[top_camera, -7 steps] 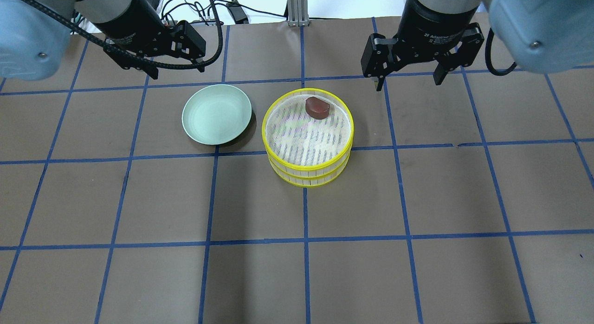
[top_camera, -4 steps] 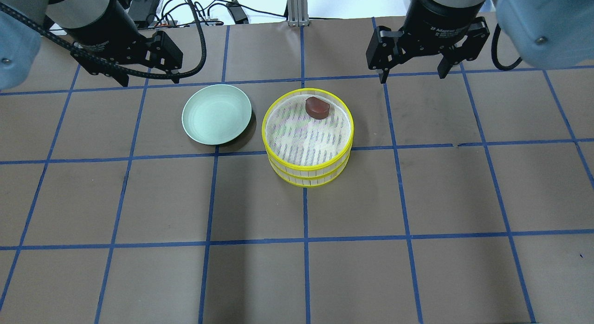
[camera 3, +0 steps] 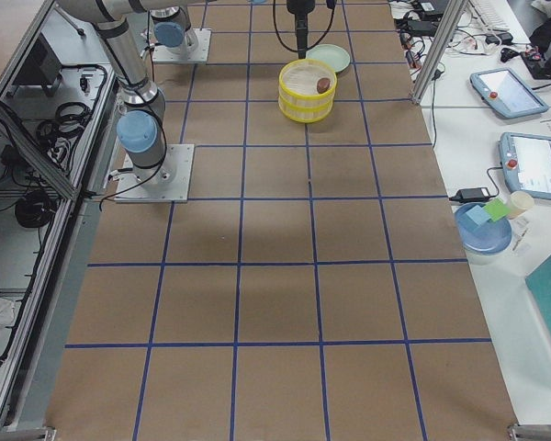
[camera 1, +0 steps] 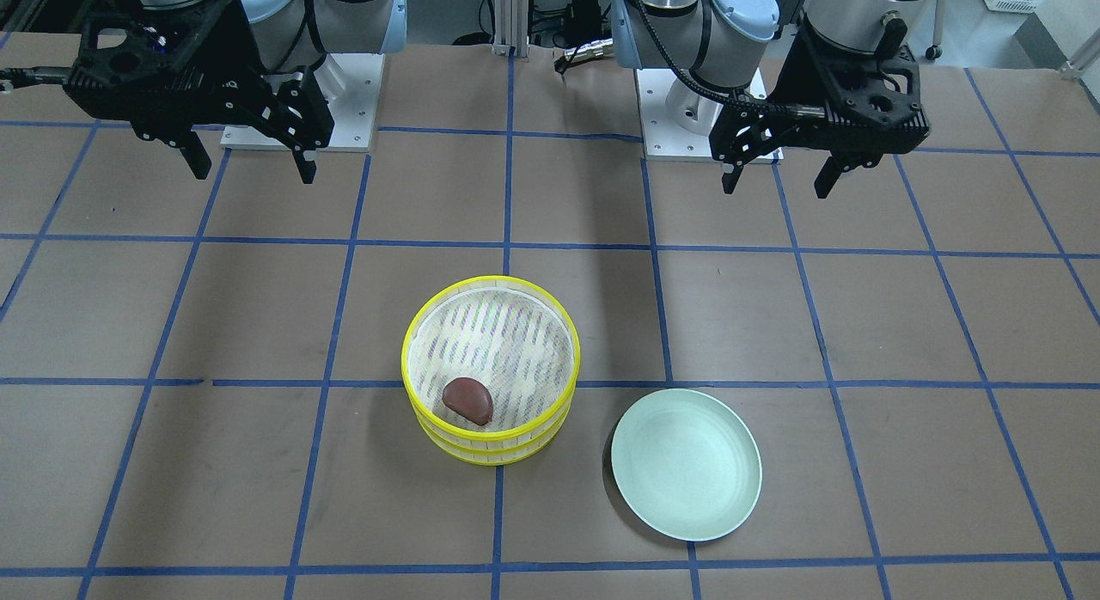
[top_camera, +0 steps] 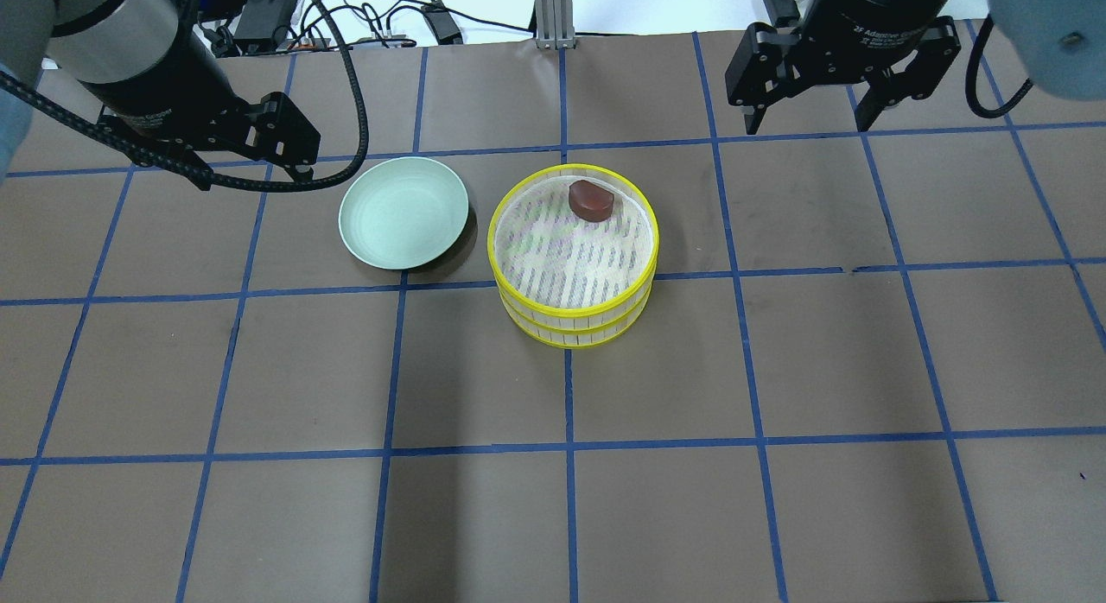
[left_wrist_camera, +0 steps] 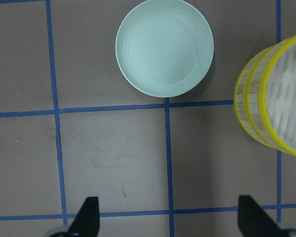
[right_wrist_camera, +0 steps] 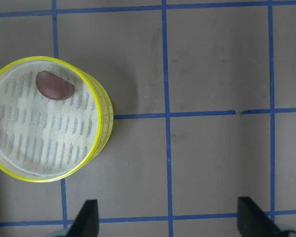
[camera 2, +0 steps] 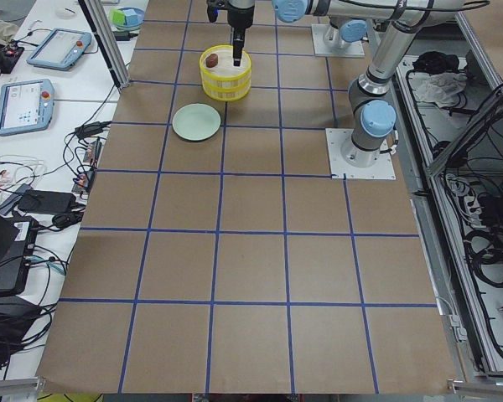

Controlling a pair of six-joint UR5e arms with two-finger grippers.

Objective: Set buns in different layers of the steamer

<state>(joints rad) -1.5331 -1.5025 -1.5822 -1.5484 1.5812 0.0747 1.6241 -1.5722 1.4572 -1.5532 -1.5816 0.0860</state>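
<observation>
The two-tier steamer (top_camera: 575, 326) with yellow rims stands stacked at the table's middle. The dark reddish-brown bun (top_camera: 591, 199) lies on the top layer's mesh near the rim, also in the front view (camera 1: 467, 401) and the right wrist view (right_wrist_camera: 55, 85). The pale cream bun is hidden. My left gripper (top_camera: 253, 175) is open and empty, raised to the left of the plate. My right gripper (top_camera: 807, 126) is open and empty, raised to the right of the steamer and beyond it. Both wrist views show the fingertips (left_wrist_camera: 89, 215) (right_wrist_camera: 89, 215) wide apart.
An empty pale green plate (top_camera: 403, 212) sits just left of the steamer, almost touching it; it also shows in the left wrist view (left_wrist_camera: 164, 47). The table is brown paper with a blue tape grid. Cables lie at the far edge.
In the overhead view my left gripper has moved left and slightly down. My right gripper has moved right and up, away from the steamer. Bun, steamer and plate have not moved.
</observation>
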